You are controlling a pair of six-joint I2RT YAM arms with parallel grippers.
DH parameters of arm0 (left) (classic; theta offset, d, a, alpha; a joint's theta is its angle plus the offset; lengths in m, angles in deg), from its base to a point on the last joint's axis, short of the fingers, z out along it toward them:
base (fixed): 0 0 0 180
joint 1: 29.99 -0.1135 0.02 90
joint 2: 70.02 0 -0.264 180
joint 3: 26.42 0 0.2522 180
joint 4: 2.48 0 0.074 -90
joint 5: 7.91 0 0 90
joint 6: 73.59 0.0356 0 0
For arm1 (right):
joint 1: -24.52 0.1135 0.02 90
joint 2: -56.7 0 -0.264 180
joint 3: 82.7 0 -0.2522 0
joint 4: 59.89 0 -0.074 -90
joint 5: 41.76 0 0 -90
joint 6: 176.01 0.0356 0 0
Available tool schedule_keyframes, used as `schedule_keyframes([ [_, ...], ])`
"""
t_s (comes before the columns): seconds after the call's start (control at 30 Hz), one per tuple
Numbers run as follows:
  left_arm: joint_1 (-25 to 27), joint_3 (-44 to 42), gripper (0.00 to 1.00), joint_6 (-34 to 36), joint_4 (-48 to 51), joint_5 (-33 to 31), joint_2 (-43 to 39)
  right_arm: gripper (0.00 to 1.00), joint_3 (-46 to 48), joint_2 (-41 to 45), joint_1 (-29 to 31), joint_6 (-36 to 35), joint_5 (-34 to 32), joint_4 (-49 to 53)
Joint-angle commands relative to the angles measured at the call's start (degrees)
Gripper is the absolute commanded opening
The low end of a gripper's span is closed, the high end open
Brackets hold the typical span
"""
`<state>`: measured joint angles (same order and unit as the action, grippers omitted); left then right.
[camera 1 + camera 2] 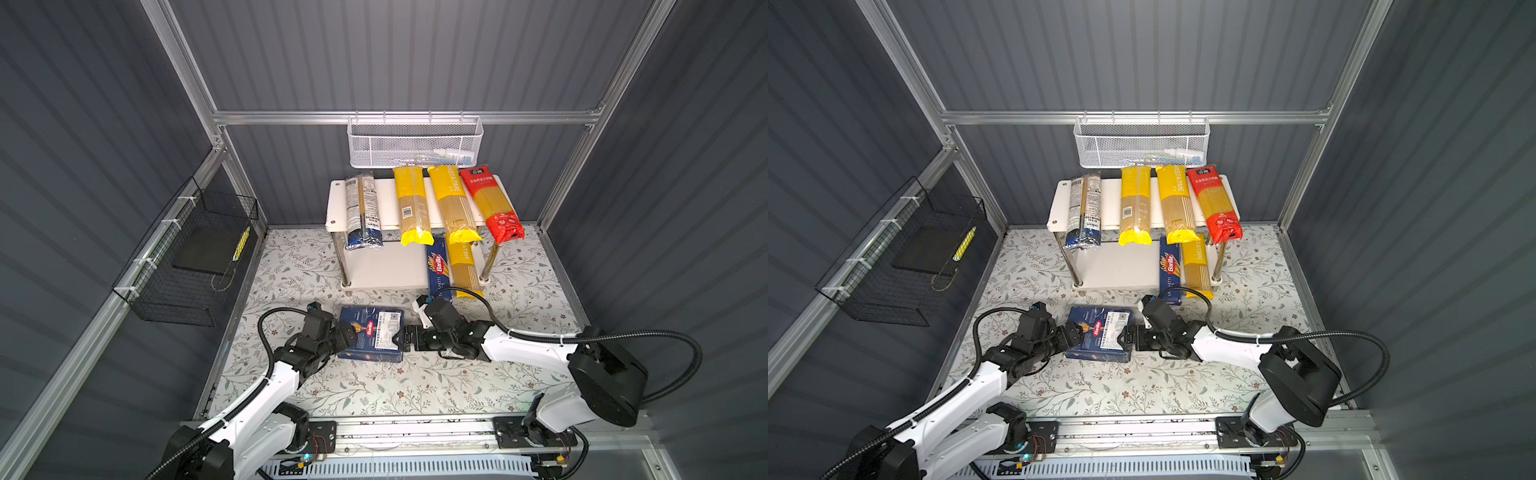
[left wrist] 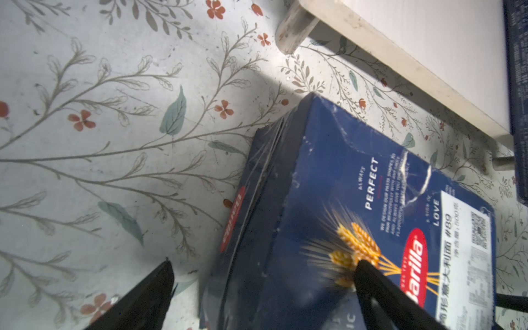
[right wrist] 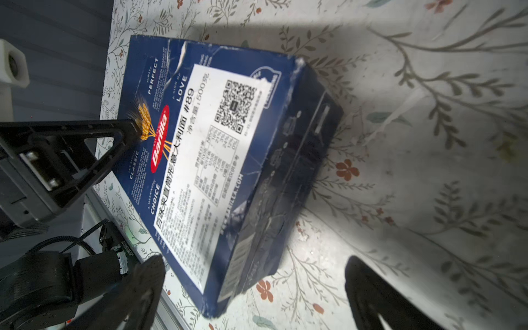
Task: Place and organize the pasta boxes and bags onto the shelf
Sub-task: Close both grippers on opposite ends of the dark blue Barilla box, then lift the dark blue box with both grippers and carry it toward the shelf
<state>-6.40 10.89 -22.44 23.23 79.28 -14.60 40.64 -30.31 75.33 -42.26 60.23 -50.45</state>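
Observation:
The wide flat Barilla box (image 1: pixel 371 332) (image 1: pixel 1099 337) lies on the floral table in front of the shelf (image 1: pixel 384 199). My left gripper (image 1: pixel 347 332) (image 2: pixel 265 274) is open and straddles the box's left end, one finger on its top face and the other clear of its side. My right gripper (image 1: pixel 402 338) (image 3: pixel 254 271) is open at the box's right end, its fingers apart from the box corner. On the top board lie a clear blue-ended bag (image 1: pixel 363 212), two yellow bags (image 1: pixel 409 205) and a red bag (image 1: pixel 492 203). On the lower board lie the narrow spaghetti box (image 1: pixel 438 270) and another yellow bag (image 1: pixel 465 268).
A white mesh basket (image 1: pixel 415 143) hangs on the back rail above the shelf. A black wire basket (image 1: pixel 187 257) hangs on the left wall. The arms' base rail (image 1: pixel 415 432) runs along the table's front edge. The lower board's left half (image 1: pixel 382 266) is bare.

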Motion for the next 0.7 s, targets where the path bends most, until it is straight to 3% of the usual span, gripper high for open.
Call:
schedule_keyframes([
  [0.0,0.1,0.6,0.99,2.6,-3.4,3.1,1.5,0.99,-0.5,-1.9,0.9,1.3,1.2,-4.1],
  [0.37,0.1,-1.0,0.99,5.5,-11.5,10.1,2.8,0.99,-3.2,-4.5,1.2,0.7,1.3,-5.5],
  [0.67,0.2,-1.4,0.99,6.8,-12.4,15.0,4.4,0.99,-7.3,-7.0,1.2,-1.2,3.4,-3.8],
])
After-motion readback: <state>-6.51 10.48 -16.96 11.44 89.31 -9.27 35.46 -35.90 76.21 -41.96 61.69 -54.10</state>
